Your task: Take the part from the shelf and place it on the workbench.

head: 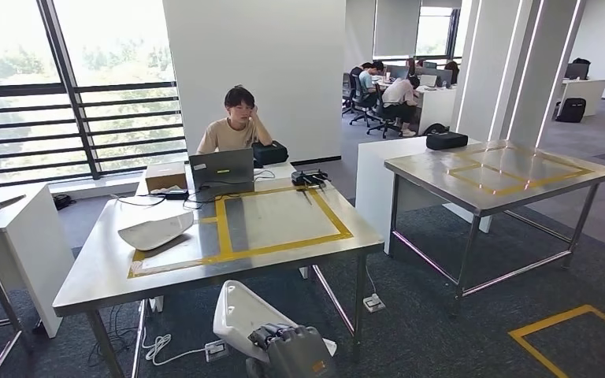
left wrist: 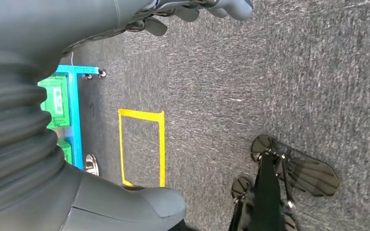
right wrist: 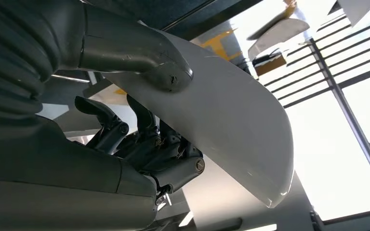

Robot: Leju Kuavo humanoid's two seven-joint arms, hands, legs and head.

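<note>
Fingers (right wrist: 142, 118) of the right hand (right wrist: 139, 144) curl under the white part (right wrist: 231, 125), and its thick thumb presses on the top side, so the part is held tight. In the head view the right hand (head: 287, 350) holds this white part (head: 240, 315) low down, in front of the near edge of the workbench (head: 94, 276) and below its top. The part is tilted, with one end up.

The left hand (left wrist: 188, 9) hangs over the grey carpet (left wrist: 270, 72). Its fingers are a little bent and apart, and nothing is in them. A yellow tape box (left wrist: 142, 147) is stuck on the carpet near a blue shelf frame (left wrist: 74, 110) with green bins (left wrist: 53, 98).

On the workbench, yellow tape (head: 224, 224) makes a big box shape. A second white part (head: 156, 230) lies at the left side of the workbench, partly over the tape. A laptop (head: 221, 168) and a cardboard box (head: 165, 176) sit at the far edge. A small black device (head: 309, 177) sits at the far right corner.

A person (head: 235, 126) sits behind the far edge, with one hand up by the head. Another metal table (head: 496, 177) with yellow tape stands to the right, apart from the workbench. More people sit at desks far back.
</note>
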